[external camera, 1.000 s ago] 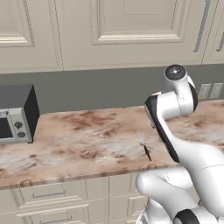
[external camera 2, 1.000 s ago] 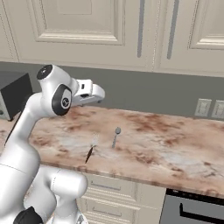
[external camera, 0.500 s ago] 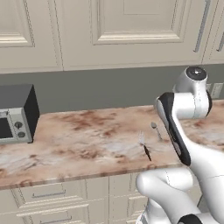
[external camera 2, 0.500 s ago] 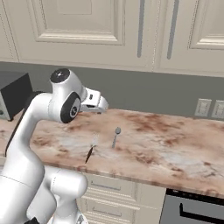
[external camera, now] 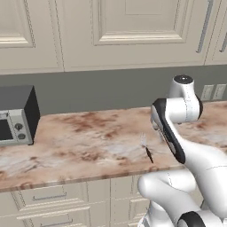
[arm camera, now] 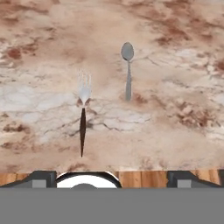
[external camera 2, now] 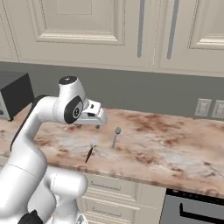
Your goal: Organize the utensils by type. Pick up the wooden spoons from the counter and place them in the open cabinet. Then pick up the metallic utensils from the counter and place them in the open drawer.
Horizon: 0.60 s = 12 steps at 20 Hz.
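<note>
Two metallic utensils lie on the mottled reddish-brown counter [arm camera: 175, 109] near its front edge. One is a fork [arm camera: 83, 114] with a silvery head and a dark handle. It shows too in both base views, fork [external camera 2: 91, 150] and fork [external camera: 146, 148]. The other is an all-grey spoon [arm camera: 127, 70], to the fork's right, spoon [external camera 2: 115, 136]. My gripper [external camera 2: 97, 125] hangs above the counter just behind them, pointing down. Its fingertips [arm camera: 41, 177] stand wide apart, open, with nothing between them. The wooden spoons, the open cabinet and the open drawer are out of view.
A grey toaster oven [external camera: 15, 115] stands on the counter [external camera: 88, 146] at the far left. Shut cream wall cabinets [external camera 2: 87, 22] run above, shut drawer fronts [external camera: 48, 195] below. Wall outlets [external camera 2: 203, 107] sit at the right. A dark appliance front [external camera 2: 192, 210] is under the counter's right part.
The arm has swung right and folded down, and the hand has dropped from above the counter's back to just over the fork and spoon. The jaws stay open. The utensils have not moved.
</note>
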### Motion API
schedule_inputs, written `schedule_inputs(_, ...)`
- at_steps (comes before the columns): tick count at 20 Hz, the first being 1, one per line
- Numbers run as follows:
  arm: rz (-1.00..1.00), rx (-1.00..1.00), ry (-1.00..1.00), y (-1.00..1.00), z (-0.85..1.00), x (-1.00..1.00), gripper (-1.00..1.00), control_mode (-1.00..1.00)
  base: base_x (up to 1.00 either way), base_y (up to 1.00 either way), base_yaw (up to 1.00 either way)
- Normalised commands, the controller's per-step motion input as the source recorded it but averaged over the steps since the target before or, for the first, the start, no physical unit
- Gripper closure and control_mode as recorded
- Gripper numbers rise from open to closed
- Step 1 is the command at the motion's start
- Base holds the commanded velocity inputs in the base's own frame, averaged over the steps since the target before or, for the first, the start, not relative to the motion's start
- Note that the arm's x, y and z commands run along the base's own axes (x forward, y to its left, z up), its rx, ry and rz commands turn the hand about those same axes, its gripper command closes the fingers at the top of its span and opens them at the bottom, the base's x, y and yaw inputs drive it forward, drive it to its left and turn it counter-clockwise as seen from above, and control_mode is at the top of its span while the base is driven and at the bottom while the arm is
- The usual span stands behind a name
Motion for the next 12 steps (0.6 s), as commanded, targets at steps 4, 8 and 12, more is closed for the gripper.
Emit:
schedule_inputs(4,0.12,0.05,0.00,0.04,-0.39,0.06,-1.00,-1.00,0.00,0.00,0.00)
schedule_inputs(8,0.06,0.00,-0.05,0.28,-0.37,0.12,-1.00,-1.00,0.00,0.00,0.00)
schedule_inputs(12,0.00,0.03,0.00,0.20,-0.27,0.09,-1.00,-1.00,0.00,0.00,0.00)
